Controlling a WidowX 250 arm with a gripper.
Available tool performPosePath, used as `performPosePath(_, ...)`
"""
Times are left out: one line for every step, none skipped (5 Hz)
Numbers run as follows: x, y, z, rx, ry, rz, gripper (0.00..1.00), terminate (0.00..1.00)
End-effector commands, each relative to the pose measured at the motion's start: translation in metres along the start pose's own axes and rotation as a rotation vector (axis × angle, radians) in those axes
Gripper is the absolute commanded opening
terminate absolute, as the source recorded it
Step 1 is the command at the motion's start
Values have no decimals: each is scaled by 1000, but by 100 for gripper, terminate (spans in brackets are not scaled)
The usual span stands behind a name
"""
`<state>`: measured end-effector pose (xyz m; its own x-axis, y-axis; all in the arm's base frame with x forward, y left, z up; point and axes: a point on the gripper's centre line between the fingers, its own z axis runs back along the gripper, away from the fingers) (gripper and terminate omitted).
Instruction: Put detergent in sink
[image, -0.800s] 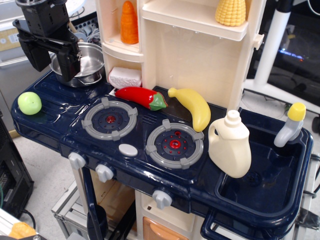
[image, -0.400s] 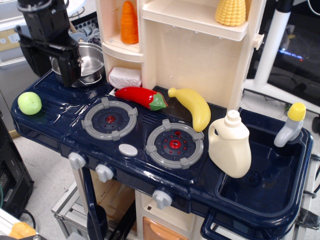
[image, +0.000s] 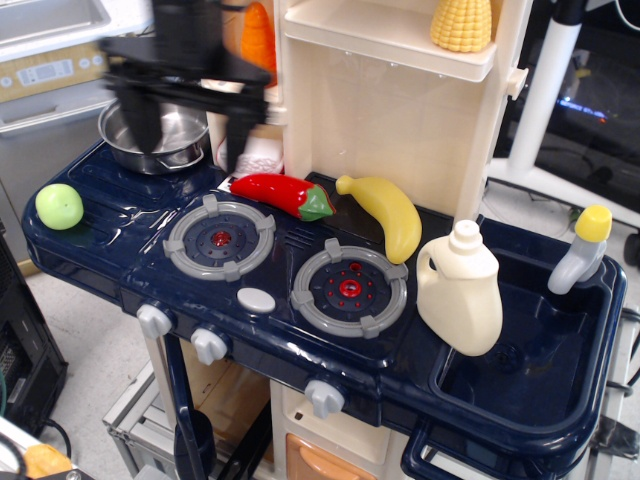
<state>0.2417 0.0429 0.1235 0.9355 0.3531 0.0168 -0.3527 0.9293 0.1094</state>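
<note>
The cream-white detergent jug stands upright on the counter at the left rim of the dark navy sink, cap up, handle to the left. My black gripper is blurred with motion at the upper left, above the pot and the left burner, far from the jug. Its two fingers hang down wide apart with nothing between them.
A steel pot sits at the back left. A green apple, a red pepper and a yellow banana lie on the stove top. The grey faucet with yellow top stands behind the sink. The cream shelf tower holds a carrot and corn.
My gripper has swung right from over the pot's left side, turned, and now spans wider above the pot and shelf front. The jug and other items have not moved.
</note>
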Motion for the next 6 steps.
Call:
performPosePath(-17, -74, 39, 23, 14, 243, 100, 0)
performPosePath(-14, -109, 54, 27, 9, 353, 100, 0)
performPosePath(-12, -126, 48, 9, -11, 419, 100, 0)
performPosePath(-11, -130, 39, -24, -3, 464, 100, 0)
performPosePath(-14, -131, 30, -46, 10, 524, 100, 0)
performPosePath(-16, -134, 23, -67, 18, 555, 100, 0)
